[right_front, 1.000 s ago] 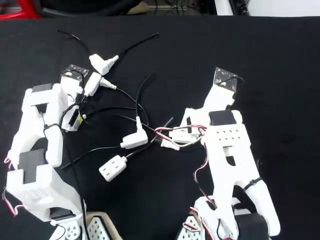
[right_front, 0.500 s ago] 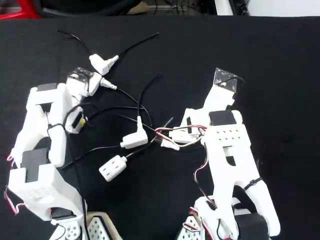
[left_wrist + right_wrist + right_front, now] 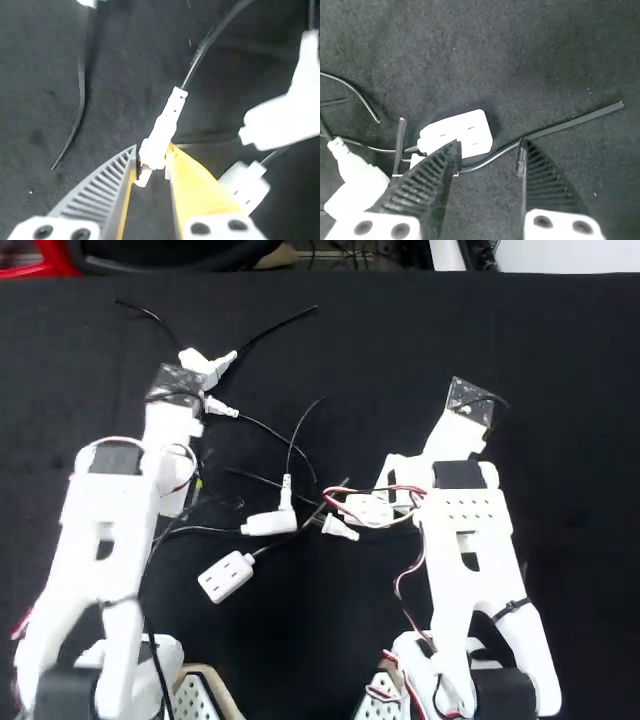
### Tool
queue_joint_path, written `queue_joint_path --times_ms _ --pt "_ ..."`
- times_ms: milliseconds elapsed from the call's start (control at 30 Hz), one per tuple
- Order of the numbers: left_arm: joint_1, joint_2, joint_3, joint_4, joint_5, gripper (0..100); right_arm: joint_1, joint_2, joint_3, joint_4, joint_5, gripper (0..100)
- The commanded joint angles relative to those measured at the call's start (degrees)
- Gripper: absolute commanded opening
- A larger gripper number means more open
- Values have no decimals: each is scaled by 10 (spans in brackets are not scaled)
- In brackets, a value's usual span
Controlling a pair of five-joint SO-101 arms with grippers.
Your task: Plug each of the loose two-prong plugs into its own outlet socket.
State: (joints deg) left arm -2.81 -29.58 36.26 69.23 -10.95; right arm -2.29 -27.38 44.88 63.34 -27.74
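My left gripper [image 3: 150,160] is shut on a slim white plug [image 3: 162,132] whose black cord runs away over the cloth. From above, this gripper [image 3: 178,388] sits at the back left, and another plug's tip [image 3: 215,408] sticks out beside it. A third plug [image 3: 205,365] lies just behind. An angled plug [image 3: 268,523] and a white outlet socket [image 3: 225,576] lie mid-table. My right gripper [image 3: 488,147] is open, and an outlet socket [image 3: 457,132] lies on the cloth at one fingertip. Seen from above, that gripper [image 3: 472,400] is at the right.
Thin black cords [image 3: 290,440] loop across the black cloth between the arms. A small white plug [image 3: 340,530] lies near the right arm's red and white wires. A loose cord end [image 3: 619,103] reaches out past the right gripper. The cloth's far right is bare.
The left arm swung right and stretched out over the slim plug, which shifted a little with its cord. The angled plug's cord moved slightly. The right arm shifted a little to the right.
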Motion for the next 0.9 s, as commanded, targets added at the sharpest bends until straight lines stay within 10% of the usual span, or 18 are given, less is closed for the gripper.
queue_joint_path --times_ms 0,467,867 --pt "7 -99 -7 13 30 30 9 -2 -7 -4 2 178" --pt "103 -204 14 48 163 30 57 -3 -21 7 2 180" --pt "308 -57 178 -271 323 33 176 2 -107 156 97 178"
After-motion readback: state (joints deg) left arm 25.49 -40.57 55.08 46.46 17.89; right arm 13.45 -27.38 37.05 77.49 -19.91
